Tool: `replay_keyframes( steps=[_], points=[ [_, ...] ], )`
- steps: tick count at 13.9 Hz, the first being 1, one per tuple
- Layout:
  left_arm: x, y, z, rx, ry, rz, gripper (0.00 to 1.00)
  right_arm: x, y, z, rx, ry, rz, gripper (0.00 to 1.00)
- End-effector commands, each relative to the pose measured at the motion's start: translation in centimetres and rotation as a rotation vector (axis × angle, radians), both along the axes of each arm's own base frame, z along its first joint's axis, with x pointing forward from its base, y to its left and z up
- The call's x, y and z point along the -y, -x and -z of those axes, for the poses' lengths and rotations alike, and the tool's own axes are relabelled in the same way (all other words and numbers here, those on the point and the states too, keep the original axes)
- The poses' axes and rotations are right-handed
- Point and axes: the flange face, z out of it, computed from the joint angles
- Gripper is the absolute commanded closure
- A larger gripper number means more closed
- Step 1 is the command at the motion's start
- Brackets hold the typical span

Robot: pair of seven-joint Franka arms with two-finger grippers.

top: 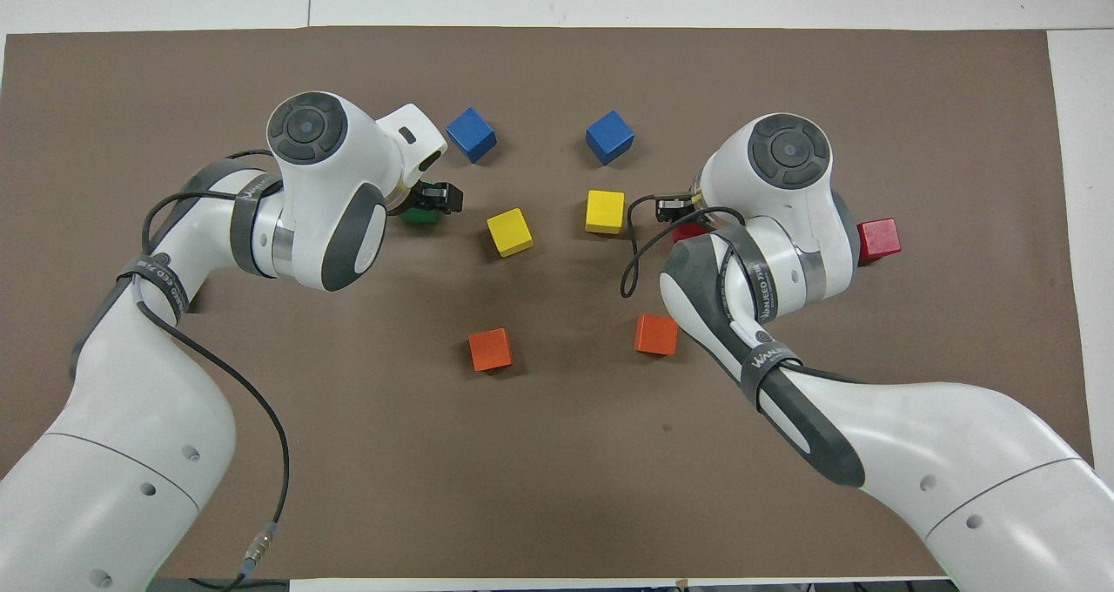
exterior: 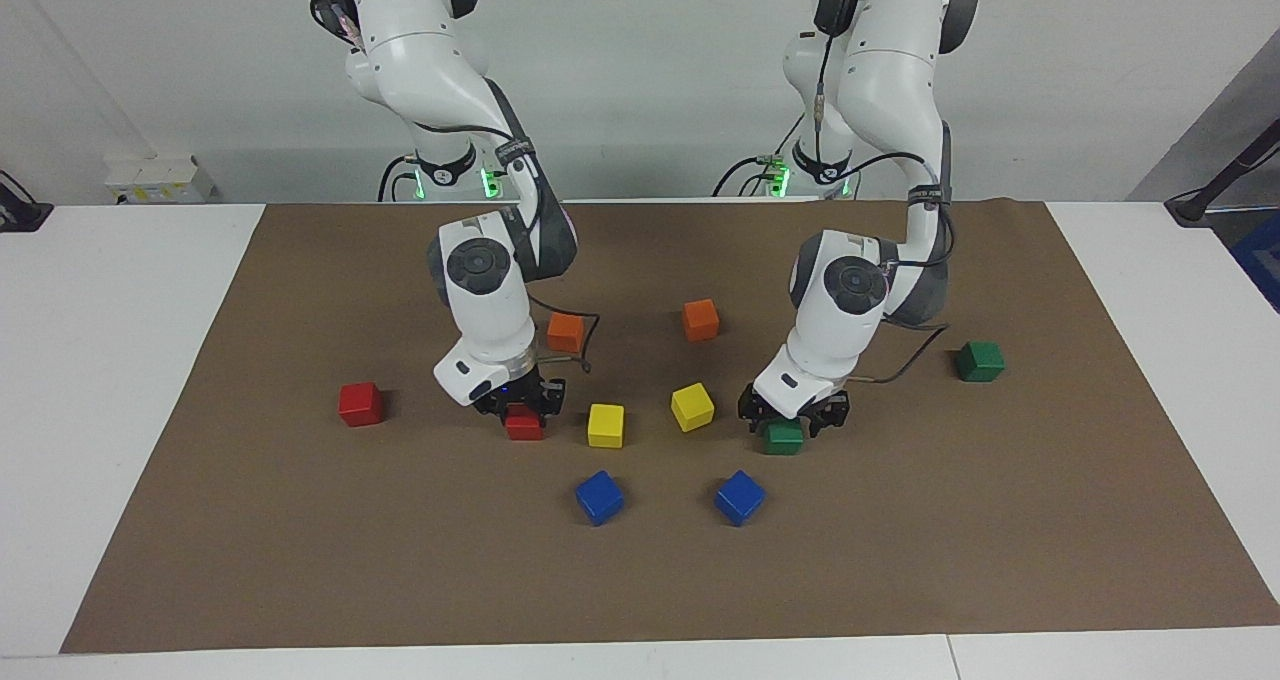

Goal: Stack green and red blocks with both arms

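Two white arms bend in over the brown mat (top: 557,487). The left gripper (top: 432,200) sits over a green block (top: 419,217) — only a sliver of green shows under the wrist. The right gripper (top: 677,211) covers a red block (top: 689,232), while a second red block (top: 877,239) peeks out beside that arm. Between them lie two yellow cubes (top: 509,232), with two blue cubes (top: 471,134) farther out and two orange cubes (top: 490,349) nearer the robots.

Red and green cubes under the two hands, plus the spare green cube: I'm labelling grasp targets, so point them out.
Glossy red cube (exterior: 524,426): facing view, front face under the right hand.
Glossy green cube (exterior: 783,439): facing view, front face under the left hand.
Spare green cube (exterior: 980,361): facing view, cube middle.
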Motion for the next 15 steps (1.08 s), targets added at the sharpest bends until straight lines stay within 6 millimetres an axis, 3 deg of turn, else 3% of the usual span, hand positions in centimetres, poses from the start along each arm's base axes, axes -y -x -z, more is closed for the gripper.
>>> replay_keyframes(
  steps=[1, 2, 3, 5, 7, 8, 10, 11, 12, 15],
  points=[
    [0.0, 0.5, 0.4, 0.019, -0.016, 0.017, 0.19, 3.0, -1.2, -5.8, -0.038, 0.002, -0.022, 1.00],
    [0.2, 0.5, 0.2, 0.012, -0.016, 0.017, 0.73, 4.3, -1.3, -7.7, -0.042, 0.005, -0.029, 1.00],
    [0.1, 0.4, -0.3, -0.007, -0.024, 0.018, 1.00, 5.3, -1.1, -9.6, -0.042, 0.005, -0.038, 1.00],
    [-0.4, -0.8, -2.6, -0.040, -0.029, 0.001, 1.00, 8.2, -0.6, -13.5, -0.026, 0.002, -0.072, 1.00],
    [-0.7, -0.8, -3.4, -0.047, -0.030, -0.004, 1.00, 13.4, -0.4, -14.9, -0.037, 0.004, -0.137, 1.00],
    [-2.2, -1.0, -4.4, -0.053, -0.036, -0.023, 1.00, 15.5, -0.2, -15.2, -0.047, 0.004, -0.156, 1.00],
    [-8.2, -0.9, -8.0, -0.066, -0.041, -0.080, 1.00, 19.8, -0.1, -15.0, -0.055, 0.003, -0.191, 1.00],
    [-12.2, -0.1, -9.3, -0.068, -0.042, -0.072, 1.00, 21.6, 0.1, -14.7, -0.051, 0.005, -0.202, 1.00],
    [-16.1, 0.8, -10.3, -0.064, -0.044, -0.053, 1.00, 22.6, 0.3, -14.5, -0.042, 0.006, -0.201, 1.00],
    [-26.6, 3.0, -10.3, -0.082, -0.044, 0.039, 1.00, 23.3, 1.3, -12.3, -0.028, 0.008, -0.159, 1.00]
  ],
)
